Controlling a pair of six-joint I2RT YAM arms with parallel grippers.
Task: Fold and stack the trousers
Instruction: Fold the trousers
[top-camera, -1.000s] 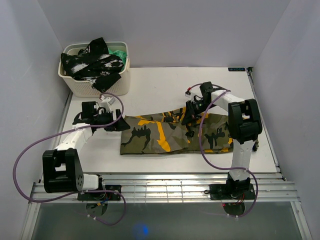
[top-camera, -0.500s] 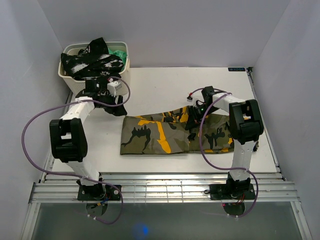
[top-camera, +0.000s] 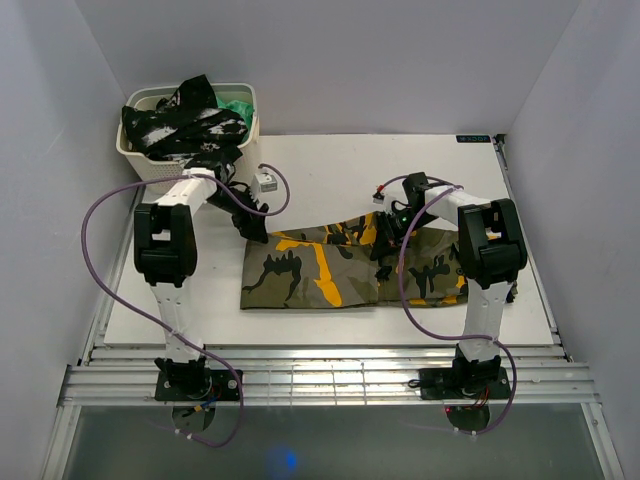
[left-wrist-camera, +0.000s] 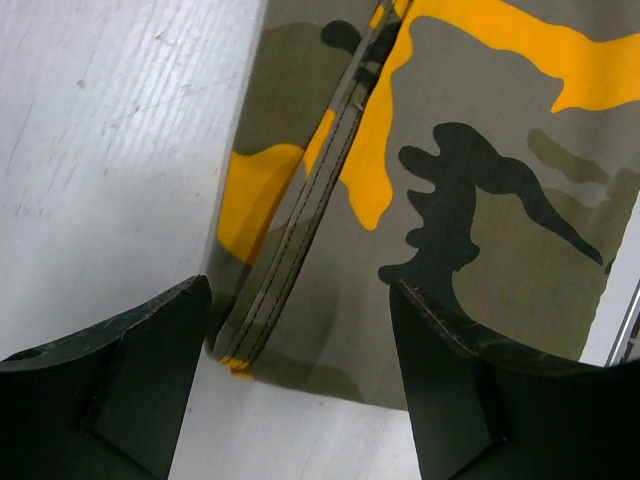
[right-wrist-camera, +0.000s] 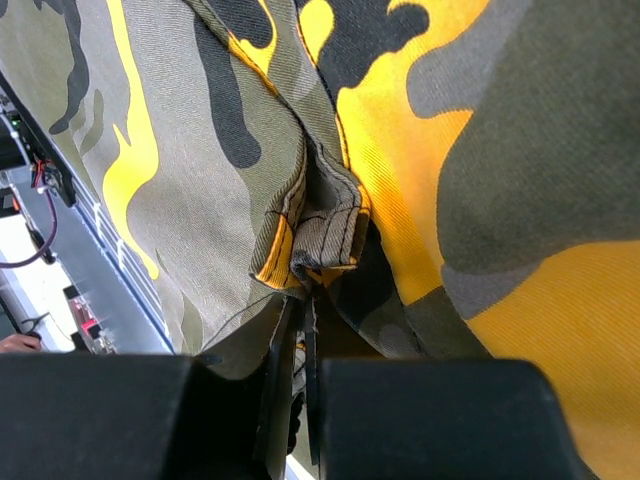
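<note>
The camouflage trousers (top-camera: 330, 268) lie flat across the middle of the white table, olive with black and yellow-orange patches. My left gripper (top-camera: 252, 226) is open and empty, hovering over the trousers' far left corner; that corner with its stitched seam (left-wrist-camera: 300, 240) shows between the fingers (left-wrist-camera: 130, 380). My right gripper (top-camera: 385, 232) is shut on a bunched fold of the trousers (right-wrist-camera: 320, 235) near their far edge, right of the middle. The cloth is pinched between the closed fingers (right-wrist-camera: 420, 420).
A white basket (top-camera: 185, 170) at the far left corner holds a black-and-white mottled garment (top-camera: 180, 125) and a green cloth (top-camera: 238, 107). The table's white surface (top-camera: 330, 170) lies beyond the trousers. A metal rail (top-camera: 330, 375) runs along the near edge.
My left arm has swung from the table's left side toward the far side and then right, ending over the trousers' far left corner. The right gripper moved slightly a second ago and holds still since.
</note>
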